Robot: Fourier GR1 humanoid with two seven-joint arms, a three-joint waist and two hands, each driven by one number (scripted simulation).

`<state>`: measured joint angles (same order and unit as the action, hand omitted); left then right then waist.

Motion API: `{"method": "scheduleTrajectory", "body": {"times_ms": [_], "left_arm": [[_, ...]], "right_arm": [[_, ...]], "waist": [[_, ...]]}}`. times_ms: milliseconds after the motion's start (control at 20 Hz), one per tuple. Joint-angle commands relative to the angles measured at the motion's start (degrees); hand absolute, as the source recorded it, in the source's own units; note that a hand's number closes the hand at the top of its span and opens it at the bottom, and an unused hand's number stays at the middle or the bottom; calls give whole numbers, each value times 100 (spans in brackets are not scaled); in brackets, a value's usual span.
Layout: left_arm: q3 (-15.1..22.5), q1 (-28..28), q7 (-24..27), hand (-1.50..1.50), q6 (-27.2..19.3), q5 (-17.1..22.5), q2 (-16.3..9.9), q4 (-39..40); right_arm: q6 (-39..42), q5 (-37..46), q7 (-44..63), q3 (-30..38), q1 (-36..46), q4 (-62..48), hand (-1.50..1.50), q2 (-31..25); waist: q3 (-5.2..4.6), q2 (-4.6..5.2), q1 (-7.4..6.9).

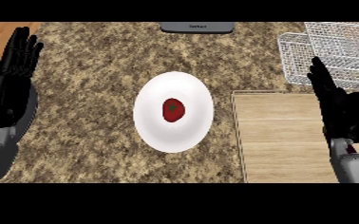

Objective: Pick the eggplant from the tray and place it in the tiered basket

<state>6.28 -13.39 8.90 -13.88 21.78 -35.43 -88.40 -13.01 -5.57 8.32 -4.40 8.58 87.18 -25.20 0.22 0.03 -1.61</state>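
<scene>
A small red rounded vegetable with a green stem (173, 110) lies in the middle of a white plate (155, 128) at the centre of the counter. No tray shows under it. The white wire tiered basket (325, 47) stands at the far right corner. My right hand (332, 99) is open with fingers up at the right edge, in front of the basket and well right of the plate. My left hand (17, 71) rests open, fingers up, at the left edge, apart from the plate.
A light wooden board (280, 137) lies on the speckled granite counter (98, 66) to the right of the plate, under my right forearm. A grey flat object (196, 27) sits at the back edge, centre.
</scene>
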Motion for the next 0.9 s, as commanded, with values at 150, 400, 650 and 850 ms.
{"method": "scheduleTrajectory", "body": {"times_ms": [150,400,650,850], "left_arm": [[253,305,-608,0,-482,-770,-39,254],[272,725,-761,0,-510,-726,-73,531],[732,399,-1201,0,-737,-1184,292,617],[517,587,-762,0,-507,-1109,251,816]], "right_arm": [[407,-1049,28,1124,-325,212,150,-219],[-1053,207,758,1871,-1397,-649,-150,-989],[-1447,248,1716,2216,-2190,1063,-150,-1126],[-290,-58,2505,2434,-2889,1959,-150,-1973]], "waist": [[-14,-11,253],[-55,77,650],[-35,-29,408],[-47,-31,387]]}}
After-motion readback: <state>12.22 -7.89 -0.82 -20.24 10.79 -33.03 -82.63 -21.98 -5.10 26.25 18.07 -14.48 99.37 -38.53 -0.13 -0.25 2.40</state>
